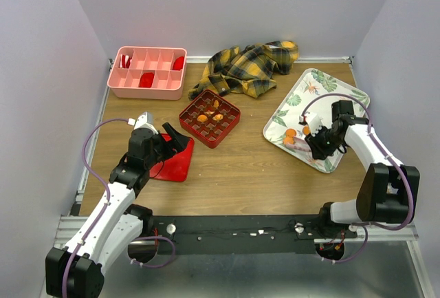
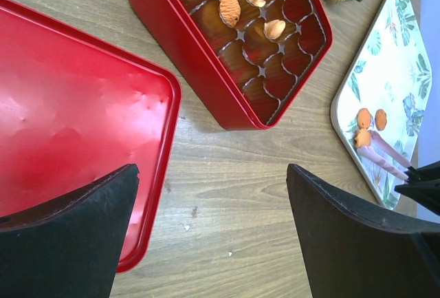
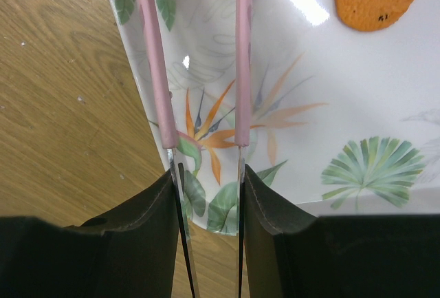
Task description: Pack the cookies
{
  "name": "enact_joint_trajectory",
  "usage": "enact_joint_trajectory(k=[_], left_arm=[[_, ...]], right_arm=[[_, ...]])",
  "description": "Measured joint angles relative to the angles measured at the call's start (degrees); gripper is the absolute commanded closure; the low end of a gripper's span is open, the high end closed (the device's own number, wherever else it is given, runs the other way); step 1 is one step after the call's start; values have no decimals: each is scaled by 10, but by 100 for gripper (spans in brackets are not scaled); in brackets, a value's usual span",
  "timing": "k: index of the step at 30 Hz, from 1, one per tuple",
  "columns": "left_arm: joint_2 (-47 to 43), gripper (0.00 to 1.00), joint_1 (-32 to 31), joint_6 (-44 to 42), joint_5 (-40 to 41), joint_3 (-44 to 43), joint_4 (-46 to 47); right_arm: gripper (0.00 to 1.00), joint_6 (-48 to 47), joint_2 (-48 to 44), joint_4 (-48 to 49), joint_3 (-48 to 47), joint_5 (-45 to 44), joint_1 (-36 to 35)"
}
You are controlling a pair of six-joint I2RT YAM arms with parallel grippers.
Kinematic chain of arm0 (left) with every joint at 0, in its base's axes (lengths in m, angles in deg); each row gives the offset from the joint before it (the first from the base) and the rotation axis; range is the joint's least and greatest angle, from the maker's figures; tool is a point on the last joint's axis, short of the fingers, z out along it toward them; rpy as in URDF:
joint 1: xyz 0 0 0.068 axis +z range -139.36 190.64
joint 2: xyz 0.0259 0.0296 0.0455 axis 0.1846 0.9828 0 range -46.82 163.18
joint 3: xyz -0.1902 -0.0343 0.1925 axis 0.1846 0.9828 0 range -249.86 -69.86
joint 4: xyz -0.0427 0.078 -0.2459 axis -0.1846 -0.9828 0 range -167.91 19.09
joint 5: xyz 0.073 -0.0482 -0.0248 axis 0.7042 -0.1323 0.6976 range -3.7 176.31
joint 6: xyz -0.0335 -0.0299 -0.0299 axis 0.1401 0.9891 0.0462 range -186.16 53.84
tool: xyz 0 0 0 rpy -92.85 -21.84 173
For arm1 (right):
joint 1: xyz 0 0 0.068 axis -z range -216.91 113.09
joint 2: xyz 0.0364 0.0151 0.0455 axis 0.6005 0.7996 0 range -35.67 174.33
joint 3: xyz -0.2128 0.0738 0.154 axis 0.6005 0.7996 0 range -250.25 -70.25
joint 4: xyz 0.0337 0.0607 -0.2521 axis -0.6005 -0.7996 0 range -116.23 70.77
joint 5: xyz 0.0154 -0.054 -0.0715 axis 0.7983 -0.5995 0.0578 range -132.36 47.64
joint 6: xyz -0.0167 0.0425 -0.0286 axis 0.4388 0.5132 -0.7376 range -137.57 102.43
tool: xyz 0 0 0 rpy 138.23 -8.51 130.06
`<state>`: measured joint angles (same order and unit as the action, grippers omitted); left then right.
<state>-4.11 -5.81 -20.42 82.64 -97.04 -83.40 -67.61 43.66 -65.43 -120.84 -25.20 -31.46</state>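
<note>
Holding: your right end effector [image 3: 207, 174] is narrowed onto a pair of pink tongs [image 3: 148, 57], with one pad pressing each arm. Your left end effector [image 2: 212, 168] is spread wide and holds nothing. It hangs above the red lid [image 2: 69, 119] towards the left edge of the counter [image 1: 240, 174].
Direction: the tongs run straight out from the right end effector, their long axis pointing at the left edge of the tray [image 2: 385, 57]. One cookie [image 2: 361, 138] sits at their tips. You cannot tell from here whether it is pinched.
Nearer arm: the right arm is nearer every cookie on the tray. The left arm is nearer the box [image 2: 185, 50].
Carry: as a judgement, the cookie has to travel leftward off the tray and across bare counter to the box, which sits mid-counter.
Cookies: seven, with three on the tray and four in box cells.
Other counts: one box, one lid, one tray, one pair of tongs.
</note>
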Motion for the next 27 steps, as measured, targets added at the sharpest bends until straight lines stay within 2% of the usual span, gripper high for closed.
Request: enact_joint_trajectory(k=[9,19,27], left_arm=[[2,1,0,0,0,0,0],[7,1,0,0,0,0,4],[16,1,0,0,0,0,9]], right_arm=[[57,5,15,3,-12,-2,-25],[72,11,16,2,-21,-4,-30],[76,19,13,-2,-59,-3,-33]])
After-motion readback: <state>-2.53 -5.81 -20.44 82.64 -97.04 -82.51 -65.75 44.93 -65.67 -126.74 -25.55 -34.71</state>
